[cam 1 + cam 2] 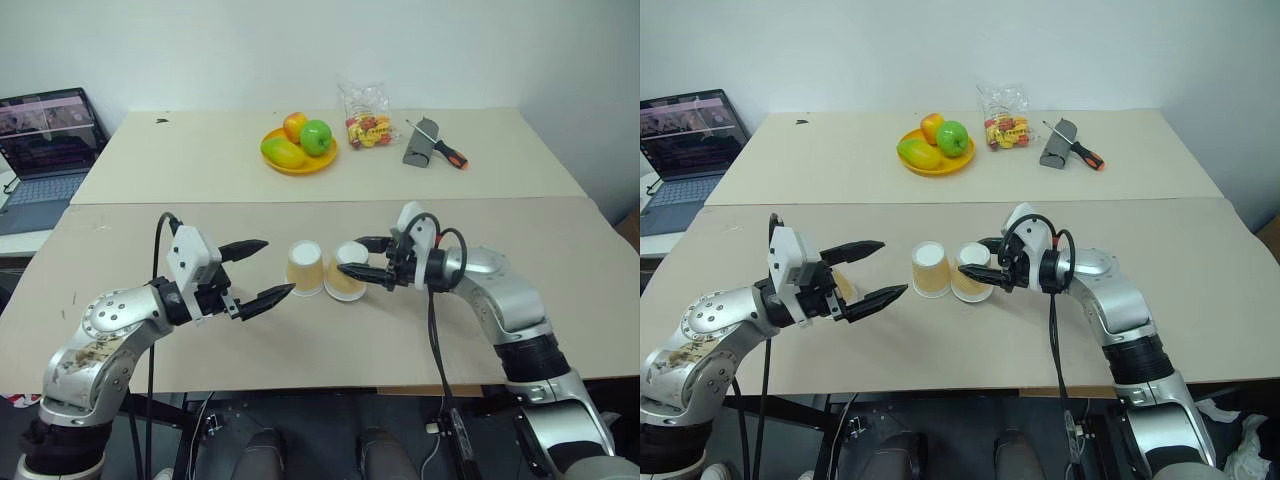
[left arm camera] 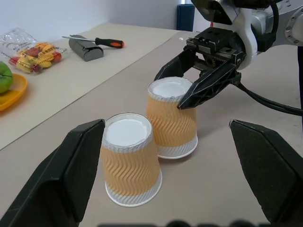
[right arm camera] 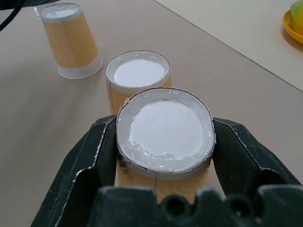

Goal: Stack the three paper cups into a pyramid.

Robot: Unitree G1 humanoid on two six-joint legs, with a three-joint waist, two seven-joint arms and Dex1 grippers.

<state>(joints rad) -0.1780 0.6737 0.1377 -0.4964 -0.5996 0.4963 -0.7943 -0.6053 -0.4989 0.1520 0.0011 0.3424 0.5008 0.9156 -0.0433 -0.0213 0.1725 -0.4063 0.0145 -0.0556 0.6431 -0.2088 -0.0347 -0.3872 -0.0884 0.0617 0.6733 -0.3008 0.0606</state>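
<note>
The right hand (image 1: 362,258) pinches an upturned cup (image 1: 347,271) near its base, setting it beside a second cup (image 1: 305,267) at mid-table (image 1: 560,250), apparently forming the pyramid's bottom row. The left hand (image 1: 262,271) waits spread. A third cup (image 3: 71,40) stands apart by the left hand. All stand upright, rims down. Next: release, then fetch the third.
</note>
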